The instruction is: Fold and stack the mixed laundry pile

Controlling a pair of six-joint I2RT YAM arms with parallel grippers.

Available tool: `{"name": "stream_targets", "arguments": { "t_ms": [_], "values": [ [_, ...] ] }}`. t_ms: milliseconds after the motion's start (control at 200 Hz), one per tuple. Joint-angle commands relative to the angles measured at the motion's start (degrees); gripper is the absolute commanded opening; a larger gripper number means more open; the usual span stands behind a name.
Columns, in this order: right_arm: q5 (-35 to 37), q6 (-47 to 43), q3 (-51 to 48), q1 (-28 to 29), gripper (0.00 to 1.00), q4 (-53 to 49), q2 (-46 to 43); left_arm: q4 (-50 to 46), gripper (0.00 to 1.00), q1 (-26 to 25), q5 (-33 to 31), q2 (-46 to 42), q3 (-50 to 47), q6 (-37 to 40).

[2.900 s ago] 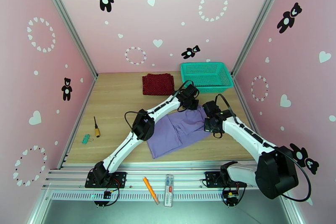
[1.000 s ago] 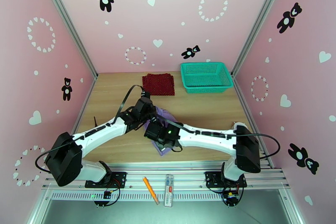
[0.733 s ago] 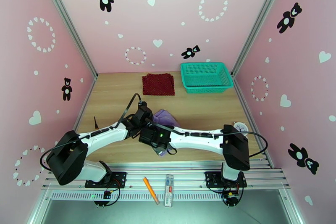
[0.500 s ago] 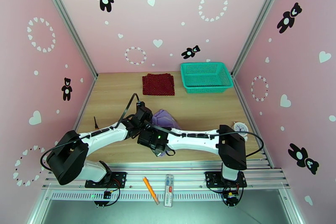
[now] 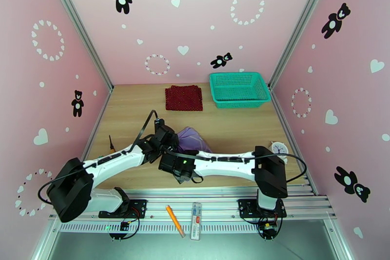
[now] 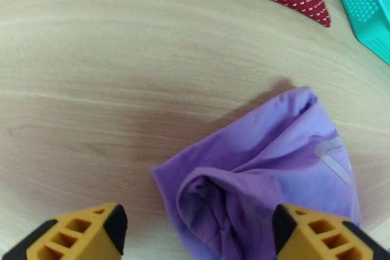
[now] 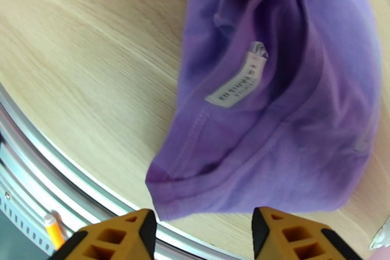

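Lavender-purple T-shirt (image 5: 191, 138), bunched in a loose heap, lies toward the front of the pale wooden tabletop (image 5: 131, 110). The left gripper (image 6: 197, 219) hangs over its crumpled edge with the yellow fingers spread wide. The right gripper (image 7: 202, 222), fingers likewise apart and gripping nothing, sits just off the stitched edge below the white label (image 7: 239, 88). Farther back a folded dark red dotted cloth (image 5: 184, 98) lies flat, near a teal plastic mesh basket (image 5: 241, 104). Pink walls (image 5: 195, 17) with bear and heart stickers enclose the table.
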Motion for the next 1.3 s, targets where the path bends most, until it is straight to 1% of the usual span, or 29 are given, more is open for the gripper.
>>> {"name": "stream_targets", "arguments": {
  "t_ms": [0, 90, 190, 250, 330, 445, 490, 535, 605, 696, 711, 751, 901, 1051, 1131, 1191, 1231, 1266, 1296],
  "values": [
    [1.8, 0.5, -1.2, -1.9, 0.55, -2.7, -7.6, -6.1, 0.98, -0.4, -3.5, -3.4, 3.2, 0.9],
    [-1.6, -0.6, -3.9, -5.4, 0.53, -0.1, -12.6, -9.0, 0.98, -0.1, -4.1, -2.6, 6.9, 1.4],
    [-5.8, -2.2, -6.0, -8.7, 0.49, 3.6, -15.7, -8.9, 0.98, 0.8, -2.4, 1.1, 9.2, 1.7],
    [-6.8, -2.9, -6.0, -9.2, 0.46, 4.4, -15.4, -7.9, 0.98, 1.4, -0.8, 4.4, 10.5, 1.7],
    [-8.6, -2.9, -6.2, -9.2, 0.38, 6.4, -13.7, -6.9, 0.95, 2.3, 0.5, 9.3, 12.6, 1.2],
    [-11.1, -1.7, -8.3, -9.1, 0.33, 12.1, -10.5, -5.3, 0.89, 3.8, 1.9, 15.4, 14.9, 0.6],
    [-11.4, -1.2, -9.0, -9.1, 0.29, 14.2, -9.1, -4.8, 0.82, 4.3, 2.1, 17.3, 15.5, 0.7],
    [-11.4, -0.6, -9.6, -9.2, 0.24, 15.6, -7.8, -4.5, 0.73, 4.8, 3.0, 18.9, 16.0, 0.8],
    [-11.3, 0.2, -10.2, -9.1, 0.18, 17.0, -6.5, -4.3, 0.58, 5.0, 3.8, 19.6, 16.2, 0.9],
    [-11.3, 1.1, -11.4, -9.1, 0.14, 18.0, -6.0, -4.3, 0.39, 5.1, 4.1, 18.0, 14.9, 1.0],
    [-11.4, 1.2, -11.6, -9.1, 0.12, 18.0, -6.0, -4.6, 0.38, 5.0, 4.0, 17.4, 14.7, 1.0],
    [-11.6, 1.3, -12.0, -9.1, 0.11, 18.1, -6.0, -5.2, 0.38, 5.0, 3.4, 16.0, 13.9, 1.1],
    [-12.2, 0.8, -12.5, -9.1, 0.11, 17.5, -5.8, -7.3, 0.38, 5.0, 1.4, 8.6, 10.1, 2.2],
    [-12.0, -0.7, -11.3, -10.1, 0.12, 17.4, -5.5, -5.6, 0.39, 5.1, 3.3, 3.5, 5.4, 4.3],
    [-13.1, -2.0, -11.1, -13.0, 0.10, 19.1, -6.0, -6.4, 0.38, 5.0, 2.1, 2.6, 4.0, 3.0],
    [-15.8, -3.3, -10.5, -16.5, 0.08, 21.4, -5.7, -7.6, 0.38, 5.0, -0.2, 1.1, 1.3, 0.8],
    [-17.8, -4.3, -9.6, -18.9, 0.05, 22.6, -4.9, -8.6, 0.37, 5.1, -2.0, -0.7, 0.1, -0.8],
    [-19.4, -5.5, -8.2, -20.8, 0.00, 23.1, -3.4, -9.5, 0.36, 5.1, -3.3, -2.4, -0.7, -1.9],
    [-20.4, -6.7, -6.3, -22.0, 0.00, 23.1, -1.8, -10.8, 0.36, 5.4, -4.4, -3.7, -1.0, -2.8]
  ]
}}
